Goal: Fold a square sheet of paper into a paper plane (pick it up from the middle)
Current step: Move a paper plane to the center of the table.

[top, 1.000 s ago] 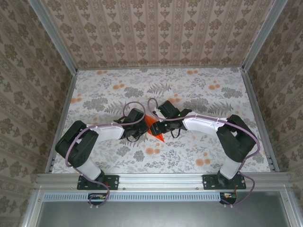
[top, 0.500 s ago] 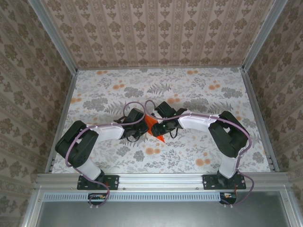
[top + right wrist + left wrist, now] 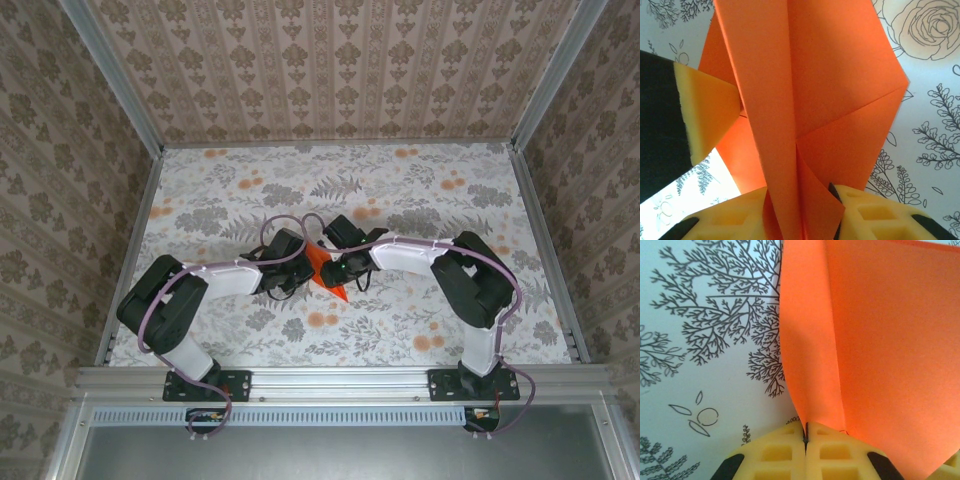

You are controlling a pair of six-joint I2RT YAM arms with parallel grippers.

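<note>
Folded orange paper (image 3: 322,268) sits between both grippers: left gripper (image 3: 806,429) pressed together pinching its edge from beside, right gripper (image 3: 800,202) straddles its folded middle, grip unclear, paper's long axis running straight ahead of the right one.

No writing can be read; tiny marks (image 3: 791,420) on the tablecloth (image 3: 735,390) might be print.

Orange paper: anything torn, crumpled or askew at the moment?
Nothing stands out. The orange paper shows clean, straight creases and no tears, and the left gripper is shut on one edge of it.
</note>
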